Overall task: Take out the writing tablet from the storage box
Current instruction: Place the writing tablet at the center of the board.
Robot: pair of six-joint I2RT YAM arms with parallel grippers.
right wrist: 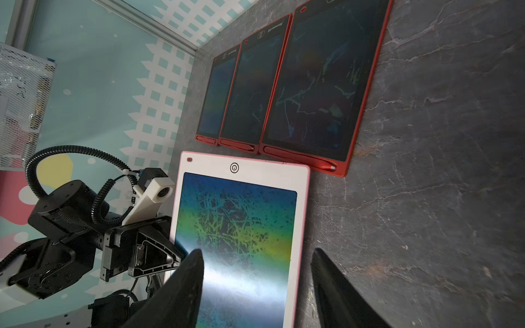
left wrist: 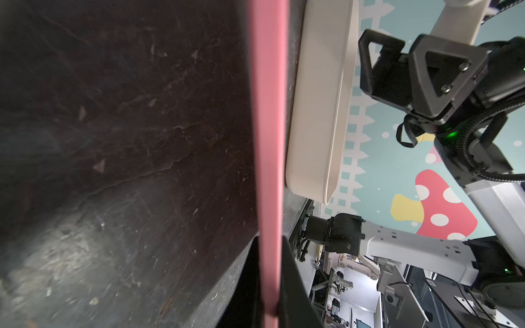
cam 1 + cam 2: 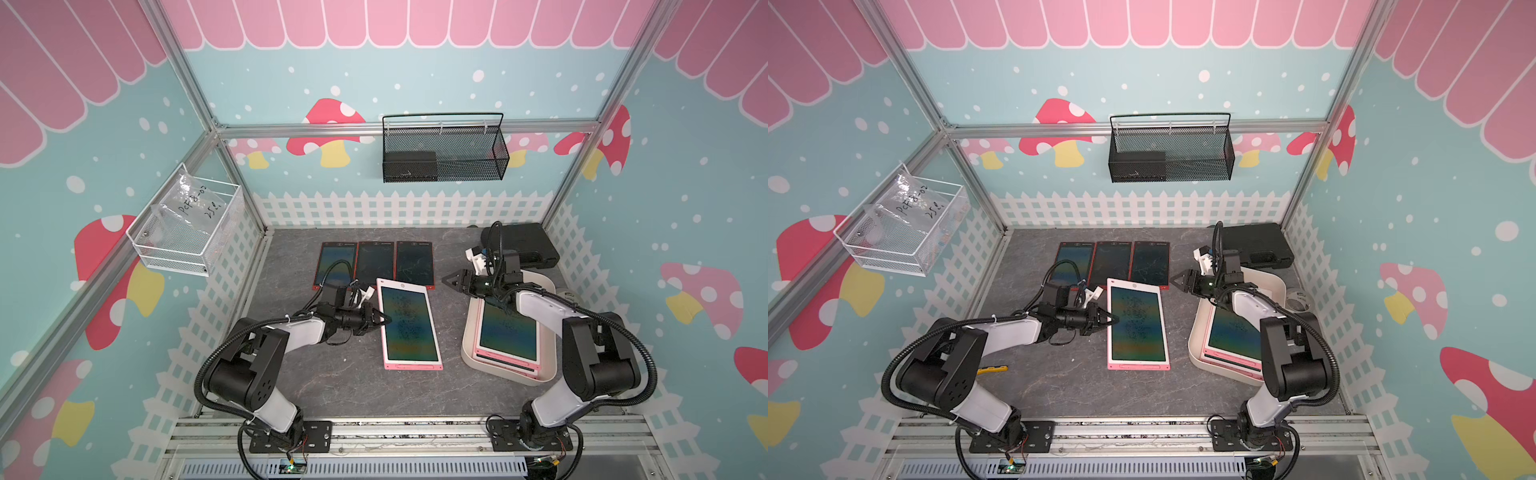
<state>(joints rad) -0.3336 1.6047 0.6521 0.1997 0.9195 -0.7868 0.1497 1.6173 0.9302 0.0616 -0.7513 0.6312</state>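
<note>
The pink-framed writing tablet is held up over the middle of the worktop, its left long edge pinched in the clenched jaws of the left gripper. The cream storage box sits by the worktop's right edge, apart from it, with more pink tablets stacked inside. The right gripper hovers by the box's far left corner, jaws spread and empty. Three red-framed tablets lie in a row towards the far edge, their near ends right at the pink tablet's far end.

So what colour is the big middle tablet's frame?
The tablet has a white front with a pink edge, clearest in the right wrist view.
</note>
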